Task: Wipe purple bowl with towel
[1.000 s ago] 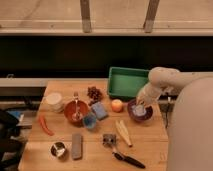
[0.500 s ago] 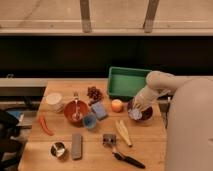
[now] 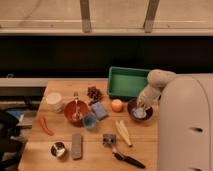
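My gripper [image 3: 142,106] inside purple bowl [image 3: 131,109] | clenched on towel [image 3: 140,114] | cloth soft, limp, best pinched mid-bunch | bowl glossy, likely slides

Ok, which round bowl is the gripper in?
The dark purple bowl by the green tray: the gripper holds the pale towel inside it. The red-orange bowl holds a spoon.
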Controlling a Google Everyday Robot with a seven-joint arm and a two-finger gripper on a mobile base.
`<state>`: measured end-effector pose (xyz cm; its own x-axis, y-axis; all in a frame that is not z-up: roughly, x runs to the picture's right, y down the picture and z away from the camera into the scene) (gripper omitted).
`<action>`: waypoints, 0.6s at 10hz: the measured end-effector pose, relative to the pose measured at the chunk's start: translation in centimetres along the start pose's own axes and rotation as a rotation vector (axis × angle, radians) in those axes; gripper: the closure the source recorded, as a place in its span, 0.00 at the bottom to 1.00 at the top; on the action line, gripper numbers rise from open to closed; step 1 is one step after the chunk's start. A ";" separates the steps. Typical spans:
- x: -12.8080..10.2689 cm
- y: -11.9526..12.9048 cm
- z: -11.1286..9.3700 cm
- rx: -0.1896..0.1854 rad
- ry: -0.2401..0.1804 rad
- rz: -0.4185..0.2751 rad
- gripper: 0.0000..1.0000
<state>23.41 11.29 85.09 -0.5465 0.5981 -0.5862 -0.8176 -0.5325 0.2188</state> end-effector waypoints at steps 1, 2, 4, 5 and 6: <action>-0.5 0.2 0.1 0.005 -0.002 0.001 1.00; -0.6 1.0 0.1 0.004 -0.003 -0.008 1.00; 0.0 3.0 0.1 -0.013 -0.001 -0.039 1.00; 0.7 3.5 0.2 -0.020 0.005 -0.059 1.00; 1.7 4.1 0.5 -0.028 0.012 -0.080 1.00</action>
<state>19.05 10.38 85.38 -0.4768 0.6324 -0.6106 -0.8534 -0.4994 0.1492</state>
